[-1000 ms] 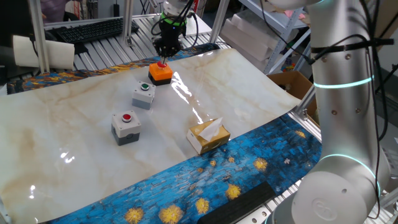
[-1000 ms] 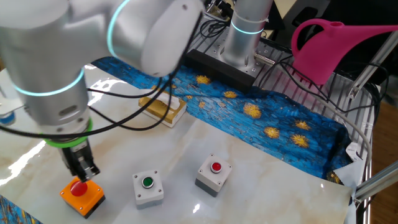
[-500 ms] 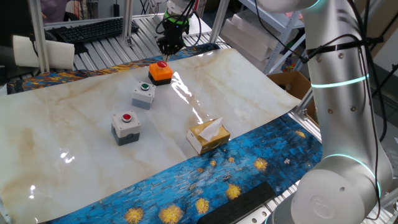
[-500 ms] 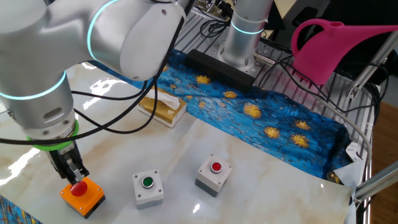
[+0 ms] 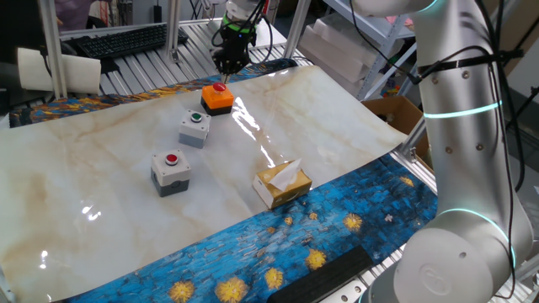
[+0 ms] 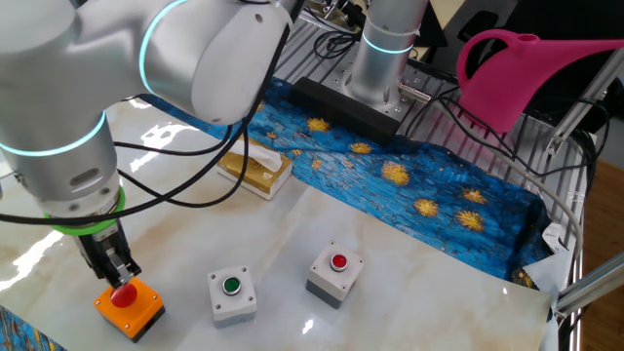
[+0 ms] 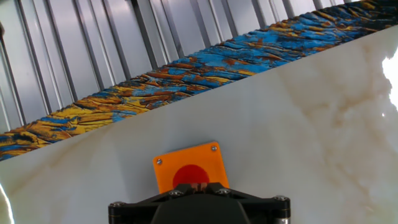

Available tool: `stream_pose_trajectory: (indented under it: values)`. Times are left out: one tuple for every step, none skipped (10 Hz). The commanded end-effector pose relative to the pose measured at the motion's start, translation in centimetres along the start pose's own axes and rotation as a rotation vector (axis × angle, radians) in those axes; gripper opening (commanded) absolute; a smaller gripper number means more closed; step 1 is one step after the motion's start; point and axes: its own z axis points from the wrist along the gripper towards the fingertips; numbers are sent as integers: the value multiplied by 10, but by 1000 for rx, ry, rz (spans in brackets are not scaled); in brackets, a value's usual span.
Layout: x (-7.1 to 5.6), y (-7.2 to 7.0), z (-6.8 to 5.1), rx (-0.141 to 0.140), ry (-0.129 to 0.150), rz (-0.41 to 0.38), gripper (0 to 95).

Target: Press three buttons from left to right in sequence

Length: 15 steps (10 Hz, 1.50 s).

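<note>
Three button boxes stand in a row on the marble sheet. The grey box with a red button point(image 5: 171, 171) point(image 6: 334, 274) and the grey box with a green button point(image 5: 194, 128) point(image 6: 232, 293) stand free. The orange box with a red button point(image 5: 217, 98) point(image 6: 129, 304) point(image 7: 190, 169) is at the row's far end. My gripper point(image 5: 228, 69) point(image 6: 119, 276) point(image 7: 198, 185) points straight down just above that red button, a small gap over it. Its fingertips are together, holding nothing. The hand's body hides the orange box's near edge in the hand view.
A tan tissue box point(image 5: 282, 183) point(image 6: 255, 168) lies on the marble sheet near the blue starry cloth point(image 5: 278, 244). A pink watering can point(image 6: 517, 73) sits past the table. A keyboard point(image 5: 118, 40) and metal rails lie behind the orange box.
One second ago my fingertips were above the orange box's red button. They have moved a little sideways since. Over the last half second nothing has visibly moved.
</note>
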Motion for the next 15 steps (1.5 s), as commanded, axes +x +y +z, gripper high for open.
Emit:
stream_pose_trajectory:
  values:
    - [-3, 2, 2, -5, 2, 3, 0]
    - [-3, 4, 5, -7, 1, 12, 0]
    - [-4, 5, 8, -6, 1, 11, 0]
    - [-4, 6, 10, -7, 1, 19, 0]
    - [-4, 7, 12, -7, 1, 21, 0]
    - [-5, 8, 15, -7, 1, 23, 0]
    - [-6, 10, 18, -11, 1, 29, 0]
    - [-6, 11, 23, -13, 1, 31, 0]
    - [-7, 11, 25, -11, 3, 29, 0]
    - [-7, 11, 26, -13, 8, 26, 0]
    - [-8, 11, 27, -14, 8, 25, 0]
    - [-8, 11, 30, -17, 10, 22, 0]
    - [-9, 11, 32, -21, 11, 24, 0]
    - [-9, 11, 31, -19, 11, 29, 0]
    - [-8, 8, 24, -16, 11, 27, 0]
